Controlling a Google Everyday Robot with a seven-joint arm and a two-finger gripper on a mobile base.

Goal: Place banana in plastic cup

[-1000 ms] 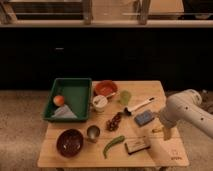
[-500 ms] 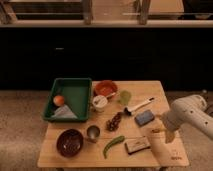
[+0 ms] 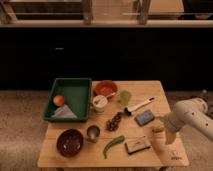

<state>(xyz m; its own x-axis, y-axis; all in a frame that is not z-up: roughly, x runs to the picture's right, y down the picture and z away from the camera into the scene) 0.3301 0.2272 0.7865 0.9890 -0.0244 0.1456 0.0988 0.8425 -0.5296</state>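
The banana (image 3: 158,129) is a small yellow piece lying on the right side of the wooden table (image 3: 150,159), just left of my arm. The plastic cup (image 3: 124,96), pale yellow-green, stands upright near the table's back middle, right of the orange bowl. My white arm (image 3: 192,116) comes in from the right. The gripper (image 3: 170,138) hangs at its lower end over the table's right front part, just right of and in front of the banana. Whether it touches the banana cannot be told.
A green tray (image 3: 75,90) holds an orange fruit (image 3: 59,100). Also on the table: orange bowl (image 3: 106,88), white cup (image 3: 100,102), white-handled tool (image 3: 140,106), blue object (image 3: 145,117), grapes (image 3: 115,121), metal cup (image 3: 93,132), dark bowl (image 3: 70,141), green vegetable (image 3: 113,145), brown block (image 3: 137,145).
My arm has dropped lower and toward the table's front right, bringing the gripper down beside the banana. The objects on the table have not moved.
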